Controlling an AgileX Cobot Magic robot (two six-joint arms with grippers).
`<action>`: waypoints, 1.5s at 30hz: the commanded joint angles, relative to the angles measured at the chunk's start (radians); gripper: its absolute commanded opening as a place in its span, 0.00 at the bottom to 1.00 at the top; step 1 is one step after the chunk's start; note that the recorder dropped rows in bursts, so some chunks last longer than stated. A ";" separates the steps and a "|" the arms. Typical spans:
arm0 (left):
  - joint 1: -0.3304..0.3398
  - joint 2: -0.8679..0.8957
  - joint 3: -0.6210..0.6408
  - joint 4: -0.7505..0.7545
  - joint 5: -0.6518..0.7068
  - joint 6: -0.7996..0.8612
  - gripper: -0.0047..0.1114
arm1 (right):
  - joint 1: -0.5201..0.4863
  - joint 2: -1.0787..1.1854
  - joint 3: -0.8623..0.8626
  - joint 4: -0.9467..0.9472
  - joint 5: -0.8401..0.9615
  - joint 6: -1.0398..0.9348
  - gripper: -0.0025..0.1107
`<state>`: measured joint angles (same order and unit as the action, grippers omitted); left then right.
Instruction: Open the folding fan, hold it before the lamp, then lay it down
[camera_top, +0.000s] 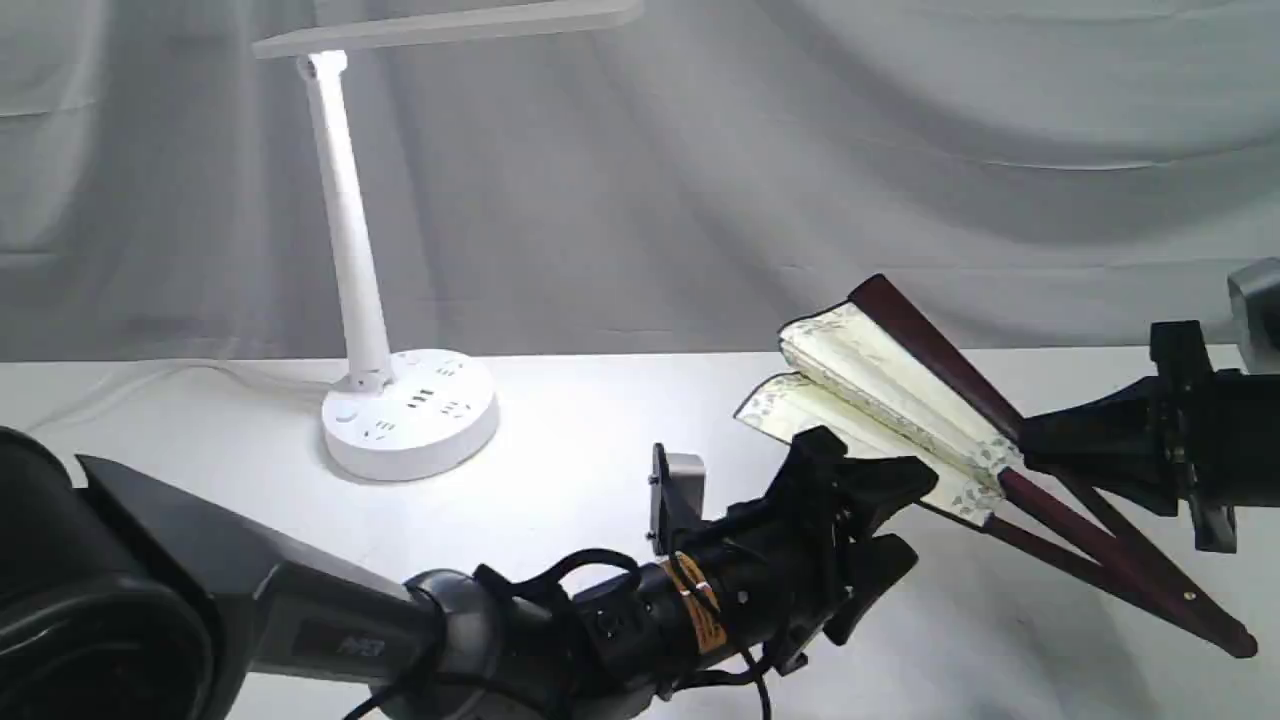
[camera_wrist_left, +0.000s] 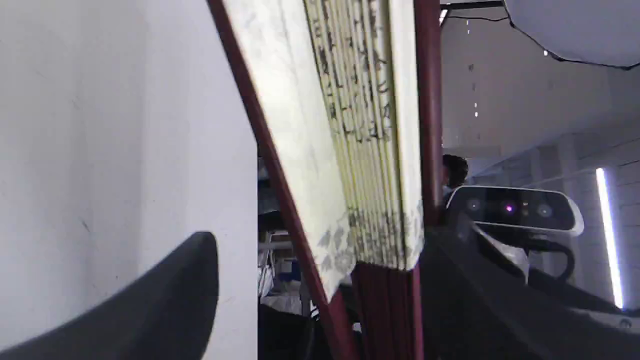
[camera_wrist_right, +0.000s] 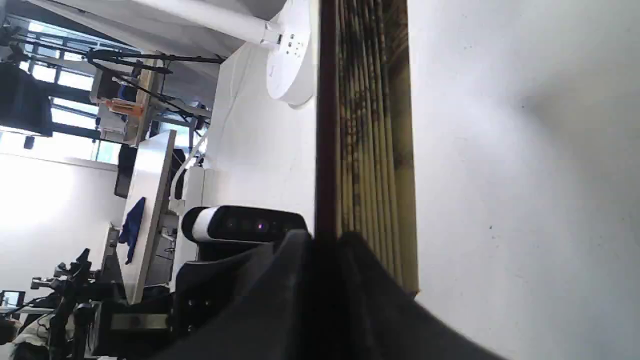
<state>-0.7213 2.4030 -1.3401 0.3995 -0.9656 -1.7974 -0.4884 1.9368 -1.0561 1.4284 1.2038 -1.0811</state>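
— Two guards barely parted, so we judge we're mid-opening. Our right gripper (camera_top: 1030, 440) is clamped on the folding fan (camera_top: 885, 380), held aloft near the table's (camera_top: 600, 420) right edge.
— And our left gripper (camera_top: 890, 525)?
— Jaws wide, holding nothing, beside the lower guard. Next we pinch that and spread it, then go toward the lit lamp (camera_top: 410, 415) at back left.
— White tabletop, grey draped cloth (camera_top: 800, 150) behind.

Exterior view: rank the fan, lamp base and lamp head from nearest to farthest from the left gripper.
1. fan: right at the left gripper, on the right side.
2. lamp base: on the table, off to the left.
3. lamp head: highest up, top left.
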 joint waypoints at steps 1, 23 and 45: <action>-0.004 -0.001 -0.001 -0.110 0.002 0.043 0.53 | 0.000 -0.011 0.001 0.012 0.017 -0.015 0.02; -0.009 0.060 -0.056 -0.139 0.023 -0.018 0.38 | 0.000 -0.011 0.001 0.024 0.017 -0.017 0.02; -0.009 0.062 -0.148 -0.258 0.039 0.100 0.32 | 0.001 -0.011 0.001 -0.005 0.017 0.004 0.02</action>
<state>-0.7257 2.4684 -1.4816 0.1533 -0.9207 -1.7109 -0.4884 1.9368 -1.0561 1.4227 1.2060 -1.0751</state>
